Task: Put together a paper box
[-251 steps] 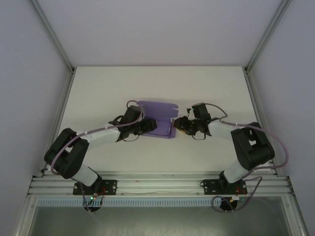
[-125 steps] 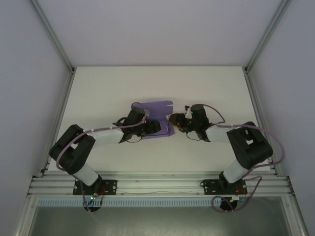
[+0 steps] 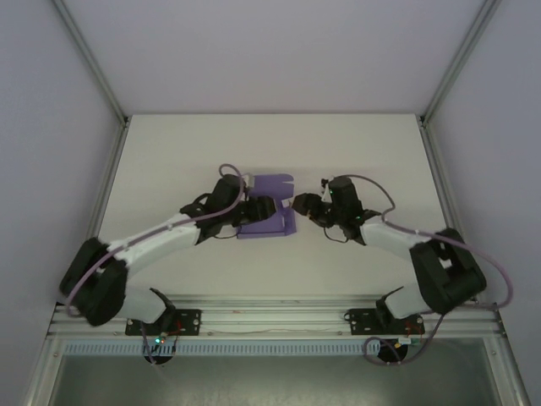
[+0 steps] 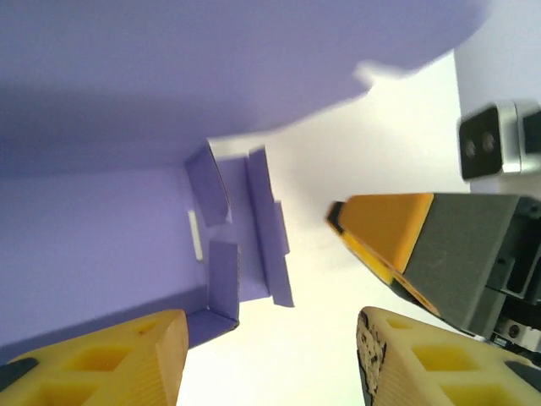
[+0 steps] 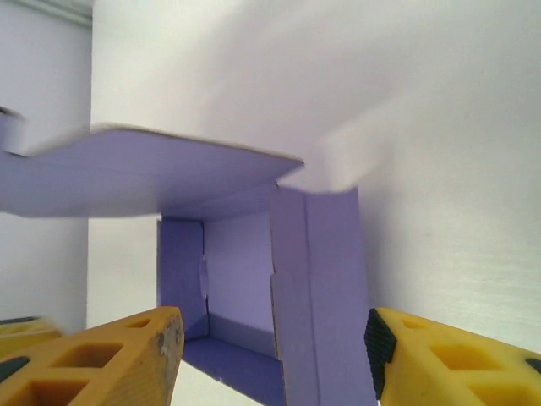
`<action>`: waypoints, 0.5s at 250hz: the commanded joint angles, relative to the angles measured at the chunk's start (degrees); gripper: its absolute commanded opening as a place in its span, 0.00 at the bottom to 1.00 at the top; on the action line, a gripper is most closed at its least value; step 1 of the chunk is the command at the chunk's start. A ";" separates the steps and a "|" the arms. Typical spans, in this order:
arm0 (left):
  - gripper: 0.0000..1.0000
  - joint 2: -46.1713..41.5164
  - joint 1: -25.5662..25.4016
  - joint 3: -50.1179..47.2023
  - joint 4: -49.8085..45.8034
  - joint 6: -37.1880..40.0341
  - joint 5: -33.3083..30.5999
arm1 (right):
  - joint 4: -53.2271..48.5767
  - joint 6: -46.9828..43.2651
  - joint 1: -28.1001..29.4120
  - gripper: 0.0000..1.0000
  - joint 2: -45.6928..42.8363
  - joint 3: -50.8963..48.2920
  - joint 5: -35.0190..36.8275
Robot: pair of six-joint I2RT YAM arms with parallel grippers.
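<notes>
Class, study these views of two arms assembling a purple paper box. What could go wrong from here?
1. The side flap stands between the right gripper's open jaws; closing carelessly could crease the thin card.
2. The lid hangs, apparently unheld, over the paper box; it may spring back.
3. The left gripper works close to the right one; they might collide.

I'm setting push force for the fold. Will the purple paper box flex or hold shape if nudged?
Probably floppy: the paper box is thin card, and its raised lid flap looks bowed. Likely light, so it may slide on the smooth table. Its unfolded side tabs would probably buckle.
</notes>
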 commanded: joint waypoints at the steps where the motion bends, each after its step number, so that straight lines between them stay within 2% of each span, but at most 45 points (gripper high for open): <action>1: 0.57 -7.25 0.43 0.38 -21.59 -1.94 -20.74 | -12.78 -4.43 -0.28 0.66 -6.63 1.00 15.45; 11: 0.59 -8.49 0.72 -0.28 -25.55 -2.64 -25.43 | -14.40 -4.75 -0.44 0.70 -9.02 0.20 19.33; 22: 0.59 -8.87 1.40 -0.84 -27.97 -2.30 -28.10 | -15.58 -4.97 -0.63 0.78 -11.45 -0.74 22.81; 35: 0.59 -8.12 2.14 -0.92 -28.29 -0.80 -28.96 | -16.18 -5.51 -0.87 0.85 -13.62 -2.10 25.70; 51: 0.59 -5.51 2.56 -0.18 -25.68 2.21 -27.00 | -16.40 -6.08 -1.28 1.00 -17.25 -3.72 27.82; 87: 0.59 3.10 3.27 2.13 -17.75 7.31 -17.95 | -16.05 -6.10 -1.92 1.00 -22.72 -6.78 30.30; 125: 0.58 10.41 3.74 5.17 -16.77 9.06 -17.00 | -15.76 -3.70 -2.27 1.00 -25.31 -8.80 31.89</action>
